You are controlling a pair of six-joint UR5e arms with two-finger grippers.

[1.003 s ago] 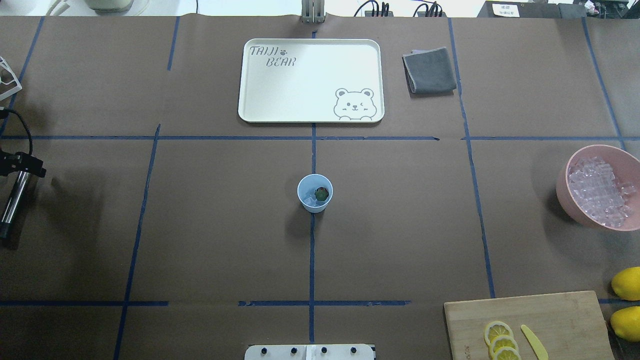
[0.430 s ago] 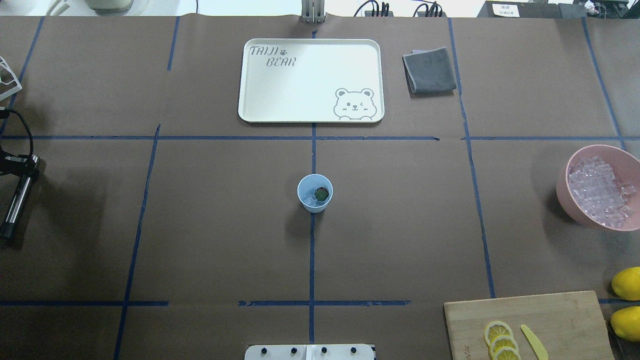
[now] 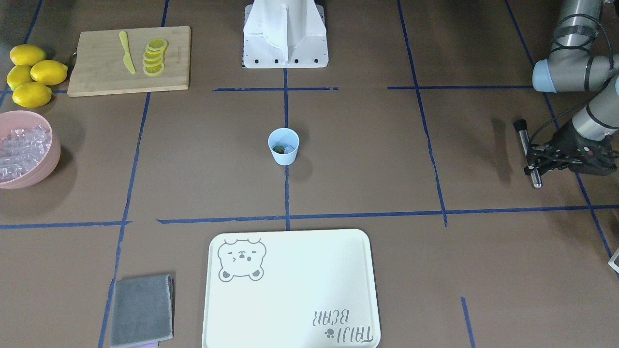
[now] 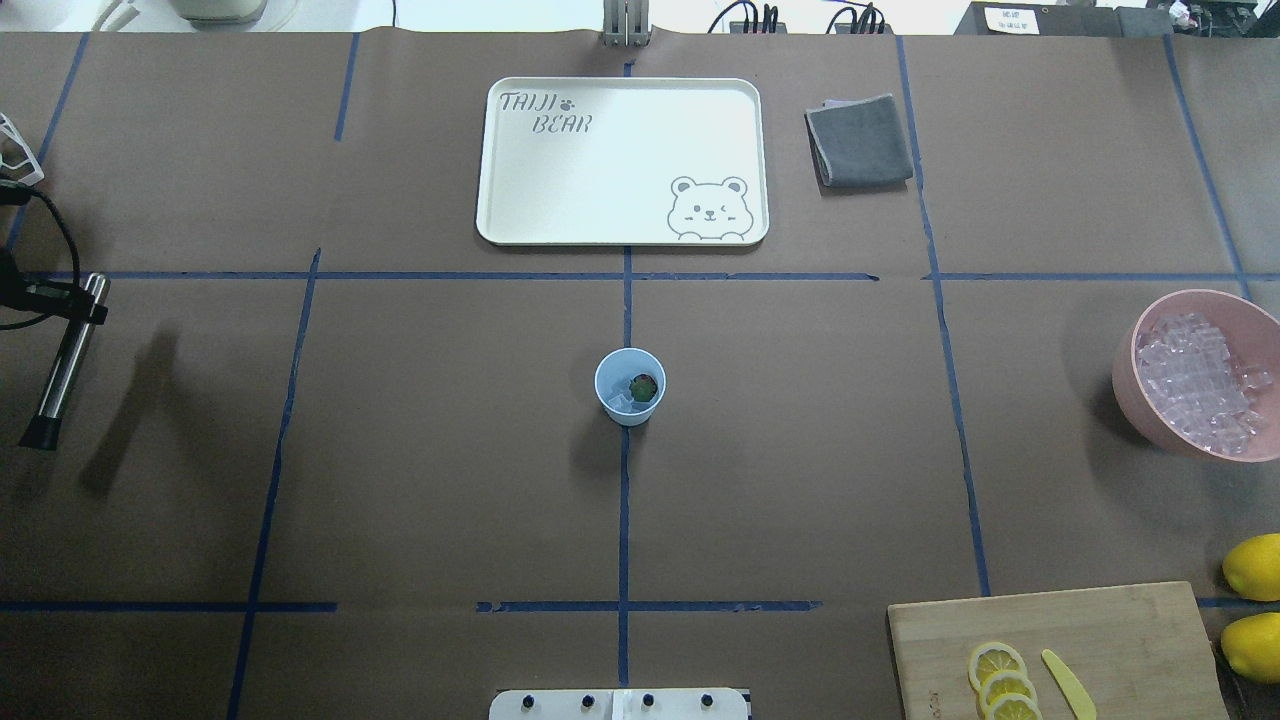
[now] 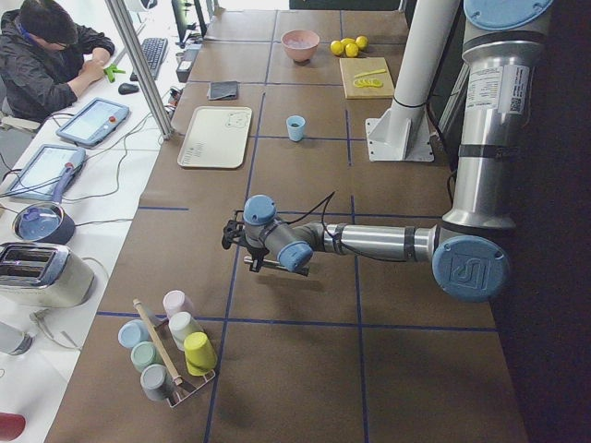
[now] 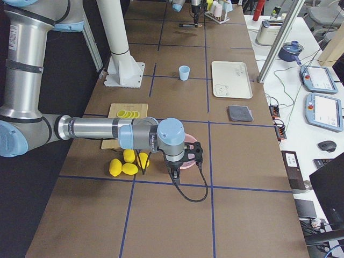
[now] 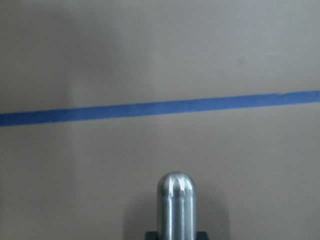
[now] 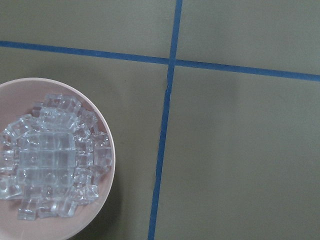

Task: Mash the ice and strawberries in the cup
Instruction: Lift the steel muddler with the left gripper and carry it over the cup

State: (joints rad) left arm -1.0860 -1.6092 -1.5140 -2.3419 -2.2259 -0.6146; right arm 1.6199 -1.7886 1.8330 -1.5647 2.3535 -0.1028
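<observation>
The light blue cup point(image 4: 630, 400) stands at the table's middle and also shows in the front view point(image 3: 283, 153). In it lie one red strawberry point(image 4: 644, 388) and a few pale ice pieces point(image 4: 616, 400). My left gripper point(image 4: 78, 305) is at the far left edge, shut on a metal rod point(image 4: 62, 370) held above the table, far from the cup. The gripper point(image 3: 533, 163) and the rod point(image 3: 526, 142) show in the front view. The rod's rounded end point(image 7: 175, 200) shows at the bottom of the left wrist view. My right gripper point(image 6: 185, 156) hovers by the pink bowl; it is open.
A pink bowl point(image 4: 1125, 375) of ice cubes point(image 8: 50, 160) sits at the right edge. A cutting board point(image 4: 1120, 620) with lemon slices and a yellow knife, and lemons point(image 4: 1255, 565), lie front right. A white tray point(image 4: 620, 230) and a grey cloth point(image 4: 860, 140) lie at the back.
My left gripper has carried the rod away from the robot and a little toward the table's middle. The cup and its contents have not moved.
</observation>
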